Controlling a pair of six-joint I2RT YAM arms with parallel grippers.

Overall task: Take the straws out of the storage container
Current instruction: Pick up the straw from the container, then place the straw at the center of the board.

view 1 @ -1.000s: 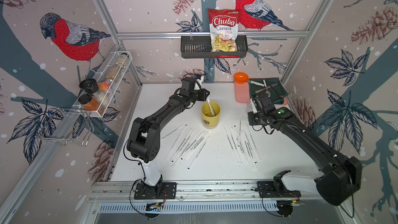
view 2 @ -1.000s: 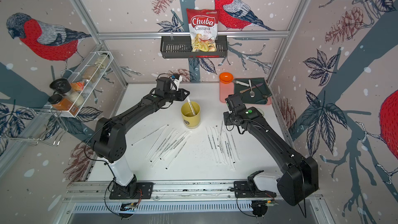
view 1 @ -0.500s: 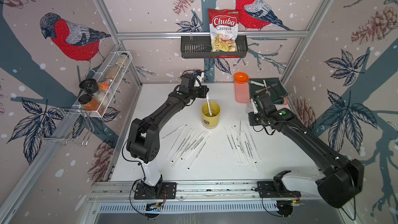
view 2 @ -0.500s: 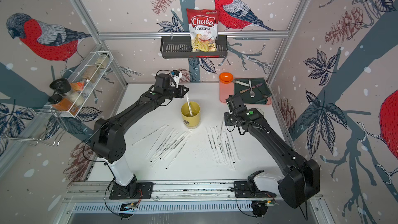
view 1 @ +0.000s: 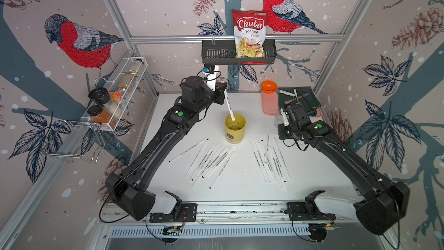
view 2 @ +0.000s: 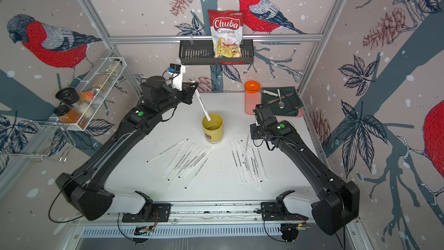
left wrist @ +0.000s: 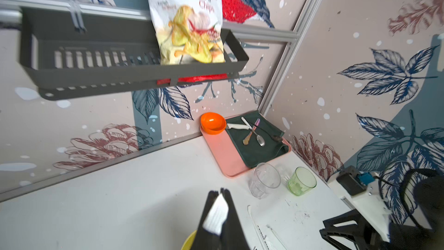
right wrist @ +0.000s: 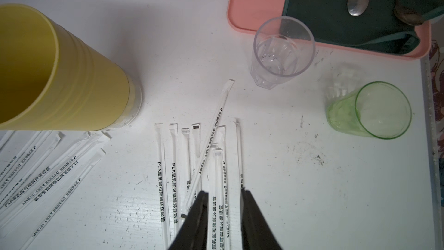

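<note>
Right, on my screens the left gripper (view 1: pixel 225 90) was pinched shut on the top end of one thin white paper-wrapped straw (view 1: pixel 229 107). The L wrist cam showed the jaws pressed flat against the wrapper w/ no gap.

In both top views the straw's low tip sat at the mouth of the pale yellow cylindrical plastic cup (view 1: pixel 235 129). It looked just inside the rim line, but I couldn't tell whether it had cleared.

The long axis slanted: top end high and toward the back wall, at the gripper, bottom end down at the cup. The cup stood nearer the front and toward mid-table from that gripper. So I judged the pull should go along the slant, up and back, till the tip was over the rim. A sideways drag could lever on the rim and tip the cup.

The cup interior looked otherwise bare, so prob the last one. The loose wrapped straws (view 1: pixel 209 162) lay flat on the white tabletop (view 1: pixel 240 183) in two fans, front-left and front-right of the cup.

The right gripper (right wrist: pixel 223 193) hung over the right fan, jaws partly apart, nothing between them. The L arm clearly owned this one. The clear drinking glass (right wrist: pixel 282 51) and green glass (right wrist: pixel 370 109) stood apart from the cup, on the R side.
</note>
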